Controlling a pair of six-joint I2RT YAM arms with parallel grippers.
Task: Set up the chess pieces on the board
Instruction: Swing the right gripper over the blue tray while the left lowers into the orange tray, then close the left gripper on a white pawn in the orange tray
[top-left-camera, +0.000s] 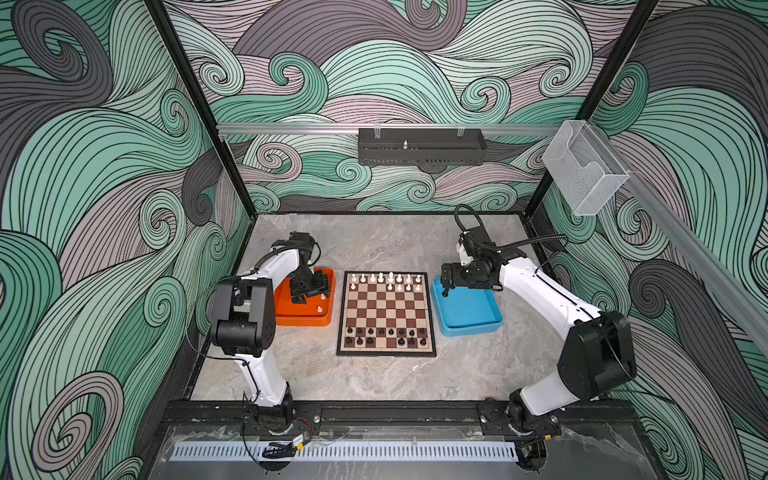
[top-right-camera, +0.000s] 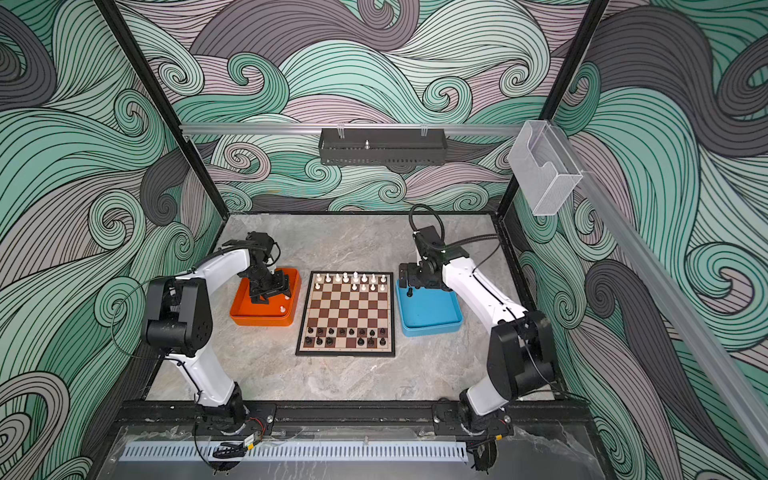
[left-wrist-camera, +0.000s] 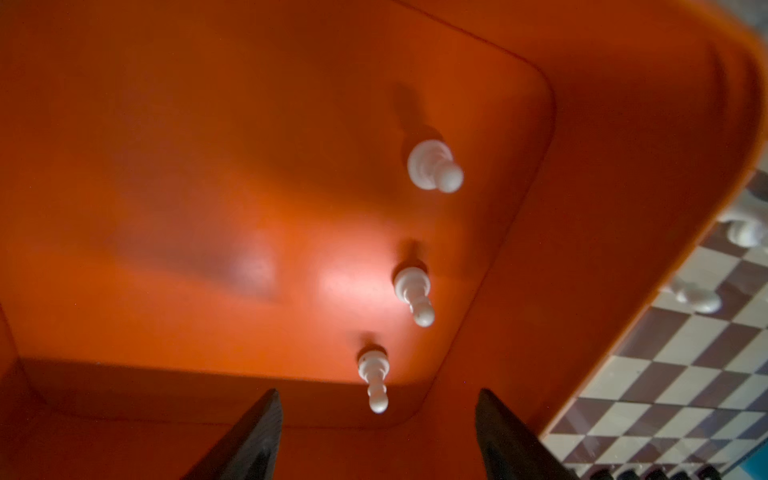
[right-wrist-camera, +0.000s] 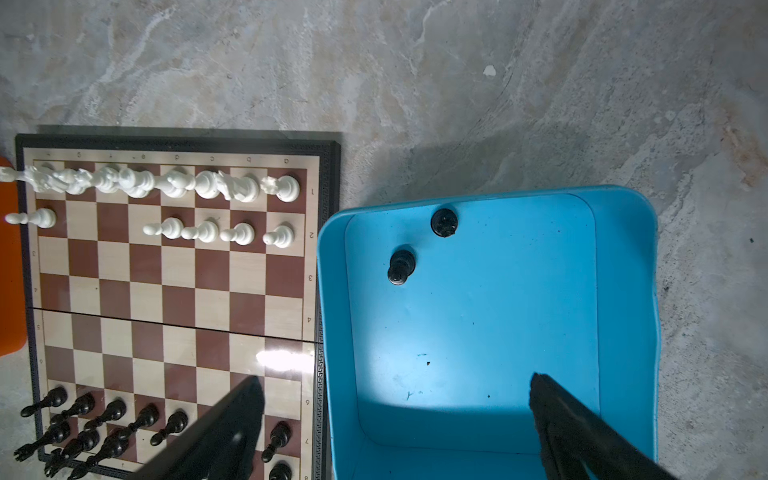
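The left arm (top-left-camera: 280, 264) bends up at the elbow and reaches down into the orange tray (top-left-camera: 291, 321). The left gripper (left-wrist-camera: 377, 397) points at the tray floor with its jaws partly apart. A white pawn (left-wrist-camera: 374, 370) stands between them, but they do not touch it. Two other pawns (left-wrist-camera: 411, 291) stand farther along in the tray.

The right arm (top-left-camera: 540, 291) stretches out low over the blue tray (top-left-camera: 469, 328). The right gripper (right-wrist-camera: 395, 378) hangs there with its jaws wide apart and holds nothing. Two black chessmen (right-wrist-camera: 401, 266) stand in the blue tray.

The board (top-left-camera: 386, 313) lies on the table (top-left-camera: 374, 374) between the trays. White pieces (top-left-camera: 384, 279) stand in its far rows and black pieces (top-left-camera: 386, 336) in its near rows, with gaps in both.
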